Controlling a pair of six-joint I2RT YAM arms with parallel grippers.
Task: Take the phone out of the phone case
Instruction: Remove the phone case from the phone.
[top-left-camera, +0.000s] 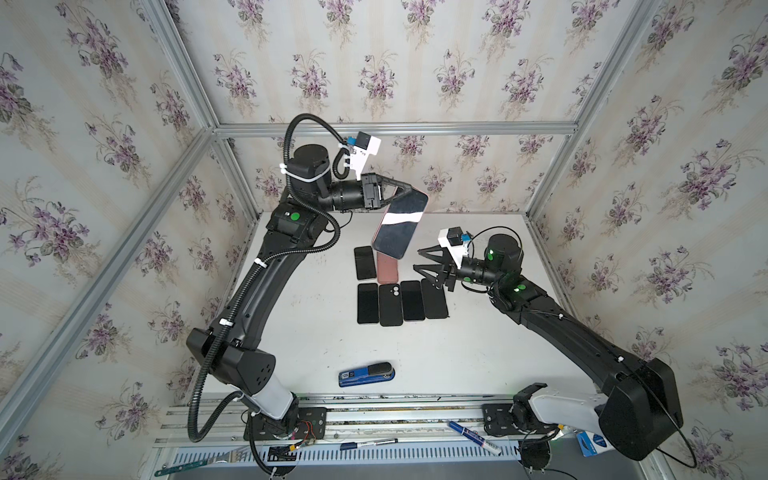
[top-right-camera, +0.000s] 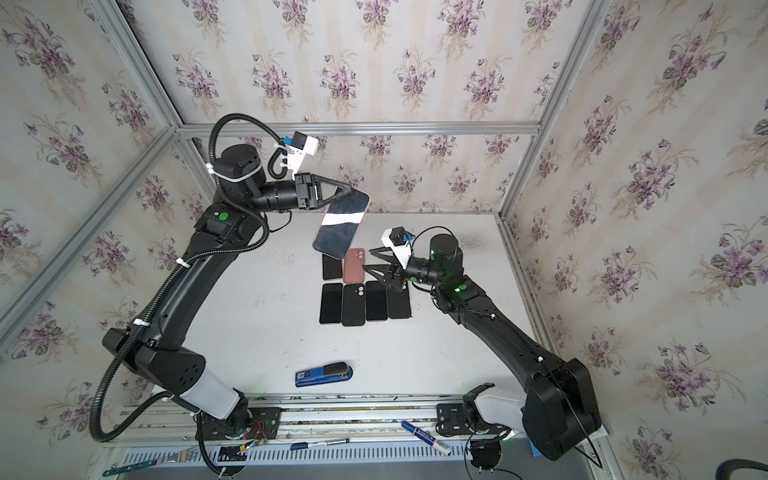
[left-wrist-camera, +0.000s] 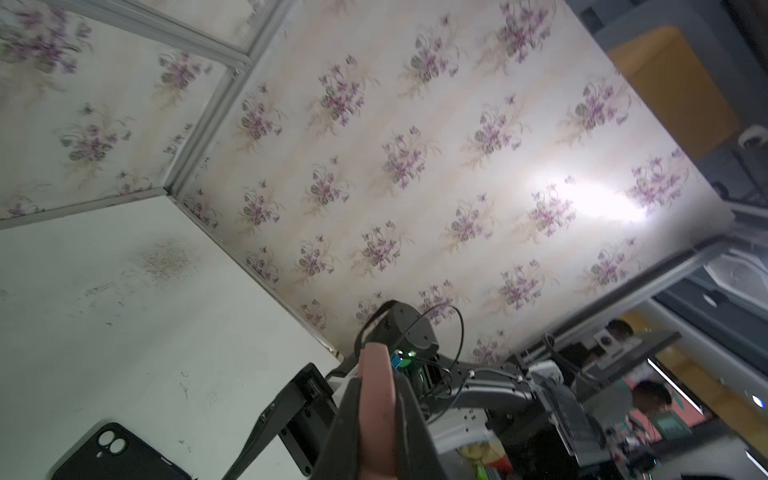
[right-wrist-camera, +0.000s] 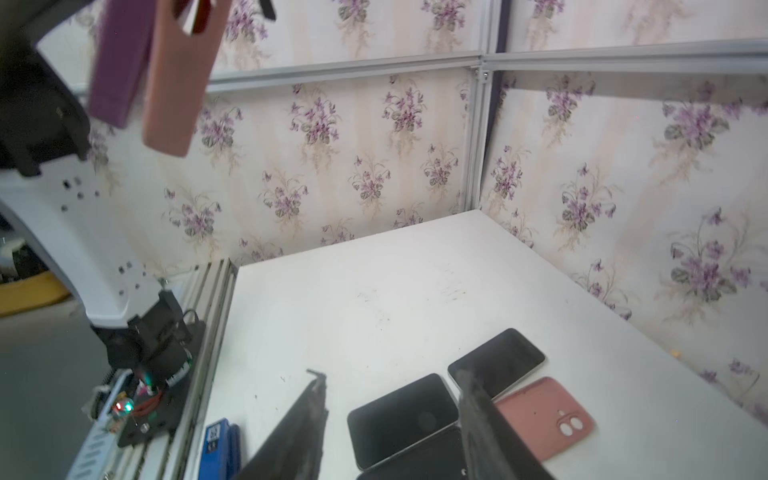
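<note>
Left pincer (top-left-camera: 409, 190): we find it raised over the far side of the bench (top-left-camera: 307, 332), closed on the upper end of the phone (top-left-camera: 401, 226). In the left wrist view its fingers (left-wrist-camera: 347, 424) press on both sides of a pink edge.

Phone: we see it held in the air, clear of the bench and tilted, glossy screen up, inside its pink case (right-wrist-camera: 174, 83). The right wrist view shows the case's back and its camera cut-out.

Blue stapler (top-left-camera: 366, 374): we place it on its own near the bench's front edge.

Dark phones and empty black cases: we count two of each side by side in a row (top-left-camera: 401, 302) and a third phone behind the row's left end, all lying flat.

Second pink case (top-right-camera: 354, 266): it lies back up just beside the third phone. We see that it is empty.

Right pincer (top-left-camera: 417, 259): we note its jaws apart with nothing between them, over the row's right end and close to the second pink case.
</note>
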